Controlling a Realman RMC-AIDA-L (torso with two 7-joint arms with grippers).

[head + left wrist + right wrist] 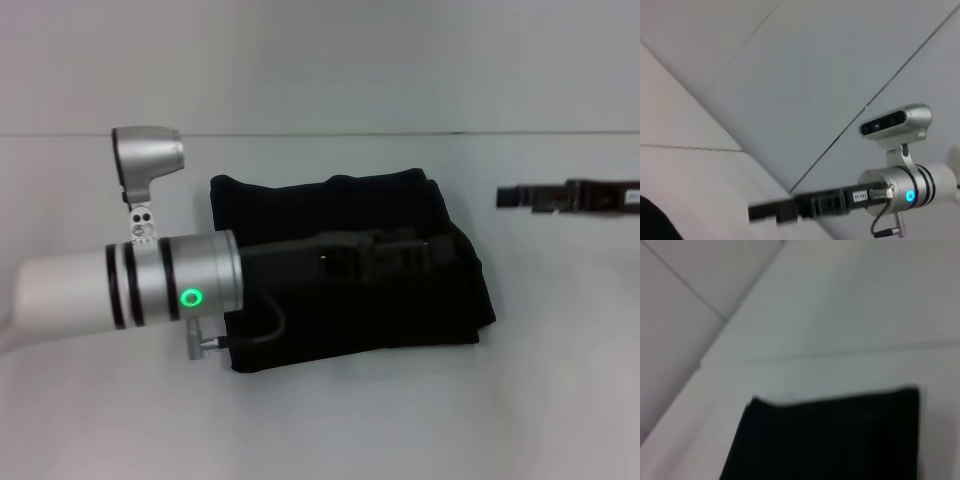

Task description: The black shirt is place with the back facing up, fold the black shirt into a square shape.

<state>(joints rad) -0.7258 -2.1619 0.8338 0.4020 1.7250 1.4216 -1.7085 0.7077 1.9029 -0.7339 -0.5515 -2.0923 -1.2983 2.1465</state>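
No text can be read; the small label on the right gripper [790, 210] is illegible

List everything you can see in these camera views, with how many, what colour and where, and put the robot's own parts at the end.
black shirt: one, black, folded into a rough rectangle at the middle of the table.
table: one, white, under the shirt and across the whole foreground.
wall: one, pale grey, behind the table's far edge.
left gripper: one, black on a silver arm with a green ring light, reaching over the middle of the shirt.
right gripper: one, black, hanging above bare table at the right of the shirt, apart from it.
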